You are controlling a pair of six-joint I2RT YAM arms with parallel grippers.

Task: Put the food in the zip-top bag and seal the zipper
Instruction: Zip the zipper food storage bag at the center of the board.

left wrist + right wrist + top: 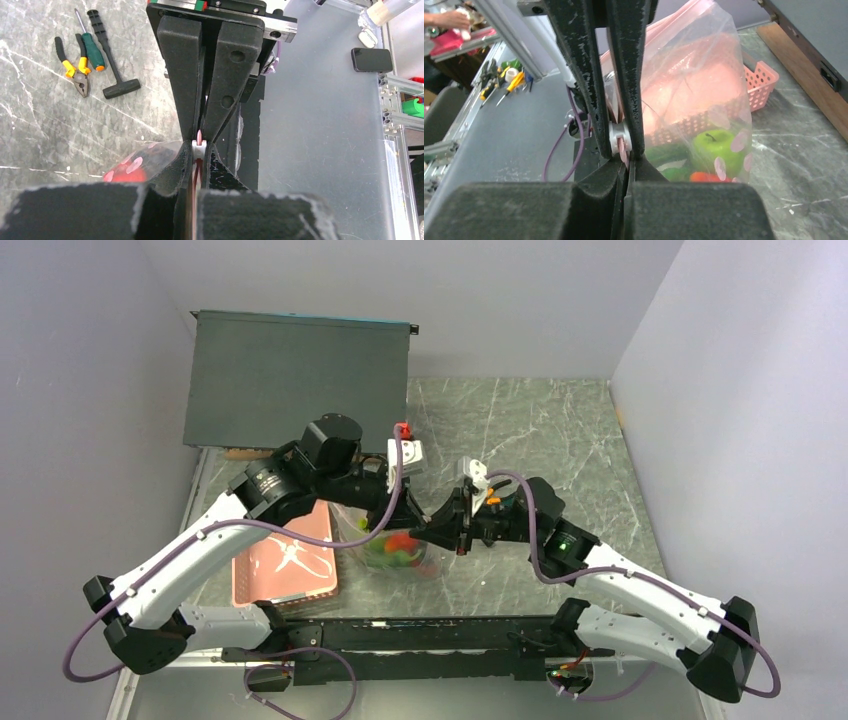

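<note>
The clear zip-top bag (704, 90) hangs upright between my two grippers, its pink zipper (625, 150) pinched at the mouth. Inside lies the food: a green apple (716, 147), a red-orange piece (709, 176) and green pods (674, 172), also seen from above as food (400, 545). My left gripper (198, 155) is shut on the white zipper slider (199, 146). My right gripper (628, 167) is shut on the pink zipper strip right beside it, fingertip to fingertip with the left gripper (619, 145). The two meet over the bag (440, 530).
A pink slotted basket (285, 565) sits on the table left of the bag. A dark flat box (300, 375) lies at the back left. Pliers (75, 70), a screwdriver (90, 42) and a T-handle tool (110, 65) lie on the marble.
</note>
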